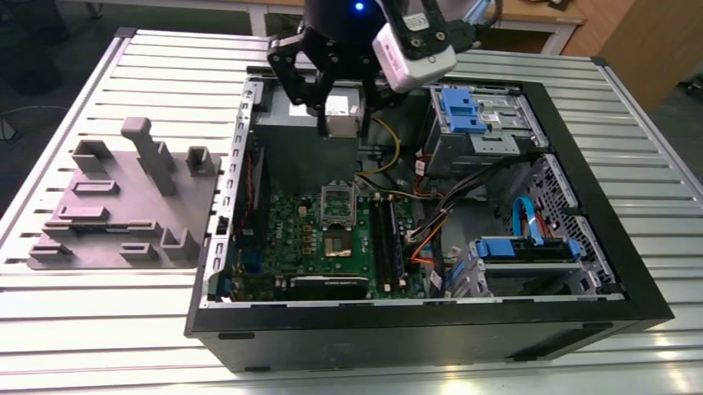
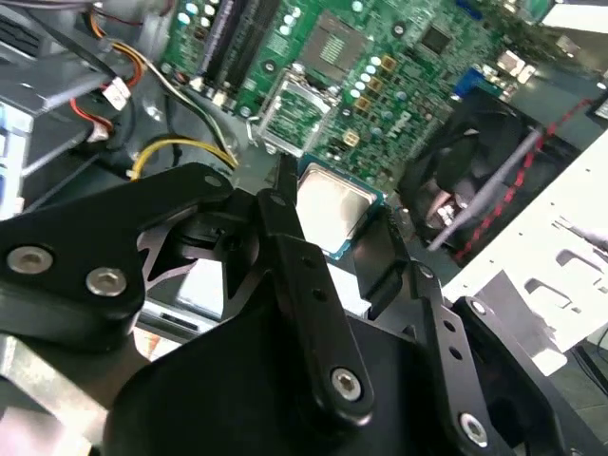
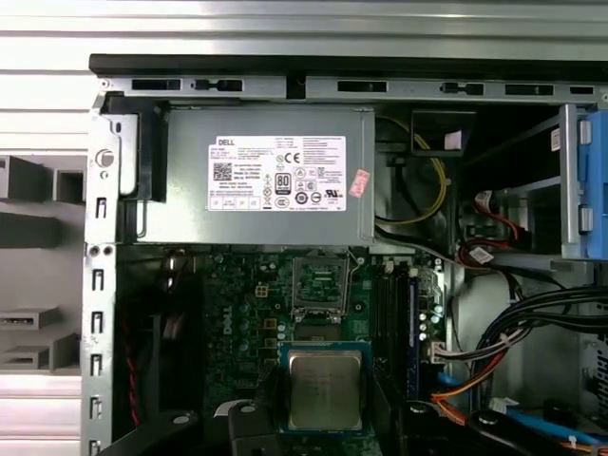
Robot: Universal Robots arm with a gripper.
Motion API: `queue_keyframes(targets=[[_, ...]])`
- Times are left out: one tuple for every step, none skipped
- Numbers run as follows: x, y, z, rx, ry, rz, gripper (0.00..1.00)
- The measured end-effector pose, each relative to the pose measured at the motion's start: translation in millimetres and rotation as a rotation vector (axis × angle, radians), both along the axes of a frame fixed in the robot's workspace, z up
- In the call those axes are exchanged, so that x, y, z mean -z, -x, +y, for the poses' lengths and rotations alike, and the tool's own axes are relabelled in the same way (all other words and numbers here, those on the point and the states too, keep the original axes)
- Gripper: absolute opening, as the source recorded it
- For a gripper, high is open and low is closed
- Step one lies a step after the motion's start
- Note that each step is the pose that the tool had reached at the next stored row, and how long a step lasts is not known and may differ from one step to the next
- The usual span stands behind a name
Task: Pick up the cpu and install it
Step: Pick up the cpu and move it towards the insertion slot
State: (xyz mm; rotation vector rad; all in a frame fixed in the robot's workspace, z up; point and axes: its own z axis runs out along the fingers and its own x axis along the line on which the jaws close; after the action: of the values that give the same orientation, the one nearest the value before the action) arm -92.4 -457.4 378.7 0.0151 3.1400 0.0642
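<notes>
My gripper is shut on the cpu, a small square chip with a shiny silver top. It hangs in the air above the far part of the open computer case, over the grey power supply. In both wrist views the cpu sits flat between the black fingers. Further down on the green motherboard the hinged metal frame stands open beside the square socket.
The black case wall rings the board. Blue drive cages and bundled cables fill the exterior view's right side. A black fan sits by the board. A grey fixture plate lies on the slatted table at the left.
</notes>
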Motion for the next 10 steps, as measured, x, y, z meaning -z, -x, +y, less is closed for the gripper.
queue_keyframes(targets=[[0.3, -3.9, 0.0, 0.0, -0.0001, 0.0003, 0.47], [0.5, -7.9, 0.0, 0.0, -0.0001, 0.0009, 0.47], [0.8, -10.6, 0.0, 0.0, -0.0001, 0.0011, 0.47], [1.1, -11.7, 0.0, 0.0, -0.0004, 0.001, 0.47], [1.2, -12.0, -0.1, 0.0, -0.0003, 0.0011, 0.47], [1.1, -12.2, -0.1, 0.0, -0.0001, 0.0011, 0.47], [1.0, -12.2, 0.0, 0.0, 0.0001, 0.0012, 0.47], [1.1, -12.7, 0.0, 0.0, -0.0001, 0.0011, 0.47], [1.1, -13.2, 0.0, 0.0, -0.0001, 0.0011, 0.47], [1.1, -13.2, 0.0, 0.0, -0.0001, 0.0011, 0.47]])
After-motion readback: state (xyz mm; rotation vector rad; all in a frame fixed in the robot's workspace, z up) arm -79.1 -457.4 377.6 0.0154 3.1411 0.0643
